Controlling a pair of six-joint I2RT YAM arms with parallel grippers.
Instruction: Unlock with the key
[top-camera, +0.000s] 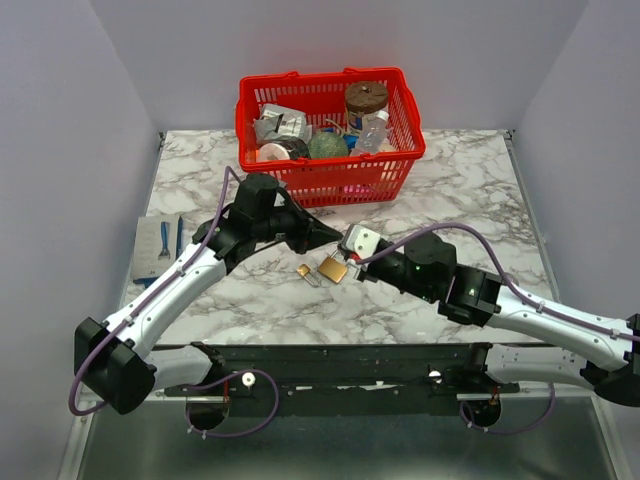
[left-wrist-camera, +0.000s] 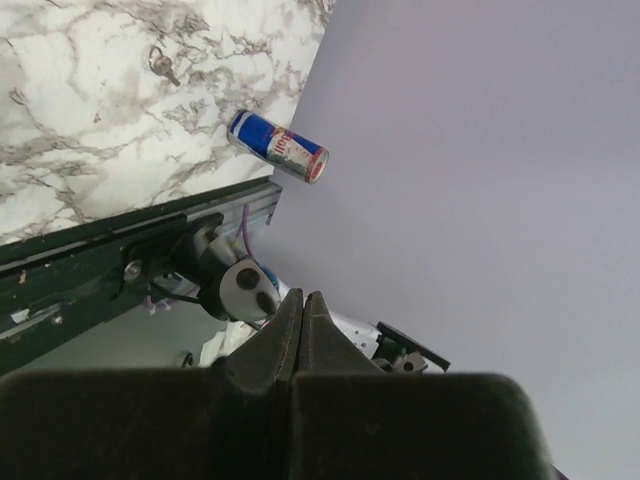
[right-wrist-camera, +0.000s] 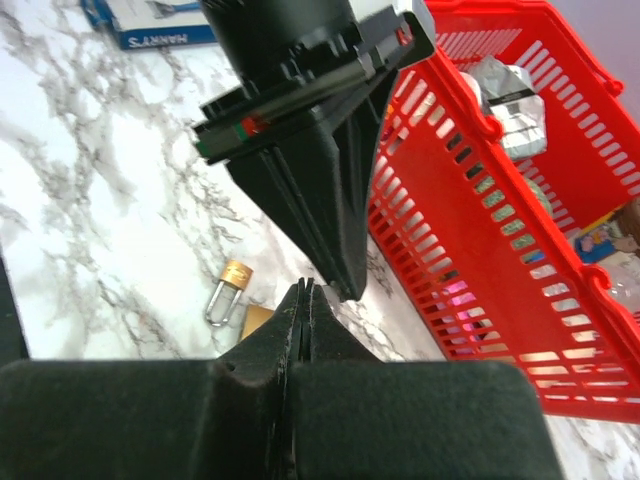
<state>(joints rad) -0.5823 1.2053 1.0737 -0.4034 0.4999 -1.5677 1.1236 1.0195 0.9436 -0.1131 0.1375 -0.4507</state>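
A brass padlock (top-camera: 333, 268) lies on the marble mid-table, with a smaller brass padlock (top-camera: 305, 272) just left of it. In the right wrist view the small padlock (right-wrist-camera: 228, 290) lies flat and the bigger brass padlock (right-wrist-camera: 255, 318) is half hidden behind my fingers. My left gripper (top-camera: 338, 238) is shut, and its tip meets my right gripper (top-camera: 349, 262), also shut, high above the padlocks. A silvery glint shows where the tips meet in the right wrist view; what it is I cannot tell. A small thing that looks like the key (left-wrist-camera: 160, 65) lies on the marble.
A red basket (top-camera: 330, 178) full of odds and ends stands right behind the grippers, its slatted wall (right-wrist-camera: 480, 230) close by. A blue-and-white package (top-camera: 160, 245) lies at the table's left edge. A blue can (left-wrist-camera: 278, 146) lies by the table's edge.
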